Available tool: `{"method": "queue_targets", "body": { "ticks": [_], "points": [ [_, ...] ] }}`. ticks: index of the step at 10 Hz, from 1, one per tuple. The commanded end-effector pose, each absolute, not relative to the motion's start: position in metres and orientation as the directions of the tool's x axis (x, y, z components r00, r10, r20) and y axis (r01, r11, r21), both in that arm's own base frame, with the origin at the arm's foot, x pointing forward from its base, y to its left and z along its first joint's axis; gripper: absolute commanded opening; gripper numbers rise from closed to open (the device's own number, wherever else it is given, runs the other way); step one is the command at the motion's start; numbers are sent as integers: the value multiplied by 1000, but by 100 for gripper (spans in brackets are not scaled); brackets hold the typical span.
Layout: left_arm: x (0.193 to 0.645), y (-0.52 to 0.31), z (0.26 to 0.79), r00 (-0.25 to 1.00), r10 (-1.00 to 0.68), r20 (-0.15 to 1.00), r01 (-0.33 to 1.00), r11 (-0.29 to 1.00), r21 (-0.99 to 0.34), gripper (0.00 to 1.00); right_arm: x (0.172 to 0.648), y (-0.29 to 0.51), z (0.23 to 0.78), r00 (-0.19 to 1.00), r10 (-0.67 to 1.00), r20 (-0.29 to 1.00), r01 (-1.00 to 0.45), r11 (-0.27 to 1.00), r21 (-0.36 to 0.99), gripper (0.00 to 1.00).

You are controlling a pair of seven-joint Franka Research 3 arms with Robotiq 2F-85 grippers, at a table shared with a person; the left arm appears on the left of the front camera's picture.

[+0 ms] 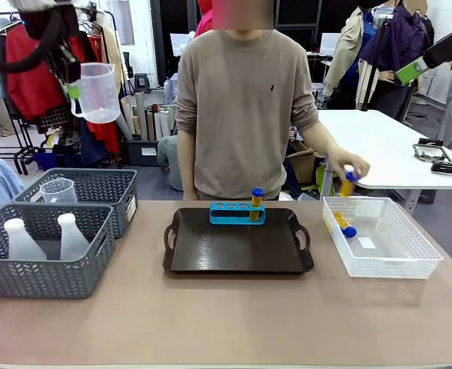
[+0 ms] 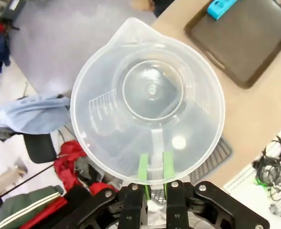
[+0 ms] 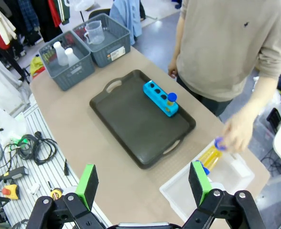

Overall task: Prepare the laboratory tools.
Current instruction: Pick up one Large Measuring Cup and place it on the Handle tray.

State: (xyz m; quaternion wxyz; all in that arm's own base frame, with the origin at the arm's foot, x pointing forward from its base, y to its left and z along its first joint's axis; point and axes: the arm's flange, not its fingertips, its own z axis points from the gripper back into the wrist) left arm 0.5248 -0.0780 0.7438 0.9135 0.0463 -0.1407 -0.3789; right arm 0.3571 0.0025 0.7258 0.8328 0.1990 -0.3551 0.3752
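My left gripper [image 1: 74,90] hangs high at the far left, shut on the handle of a clear measuring beaker [image 1: 98,92]. The left wrist view looks down into that beaker [image 2: 150,100], its handle pinched between the green pads [image 2: 143,167]. A blue rack [image 1: 237,213] stands on the dark tray [image 1: 237,257] with one blue-capped orange tube [image 1: 256,204] in it. The person's hand [image 1: 347,167] holds a tube [image 1: 348,183] over the white basket [image 1: 410,257], where another tube [image 1: 342,224] lies. My right gripper [image 3: 143,183] is open, high above the table's right side.
Two grey baskets stand at the left: the near one [image 1: 41,273] holds two white flasks [image 1: 22,240], the far one [image 1: 95,188] a second clear beaker [image 1: 59,191]. A white table [image 1: 387,146] stands behind on the right. Bare tabletop lies in front of the tray.
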Motion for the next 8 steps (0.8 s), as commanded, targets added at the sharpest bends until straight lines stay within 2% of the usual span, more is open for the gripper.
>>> {"method": "queue_targets", "body": {
  "ticks": [1,4,8],
  "points": [
    [509,-73,768,617,-762,196,730,647,219,0,356,4,726,457,481,748,-775,629,69,100],
    [481,-80,807,560,-800,217,764,600,238,0,356,4,726,457,481,748,-775,629,69,100],
    [475,-82,805,572,-789,223,751,613,244,0,356,4,726,457,481,748,-775,629,69,100]
  ]
}}
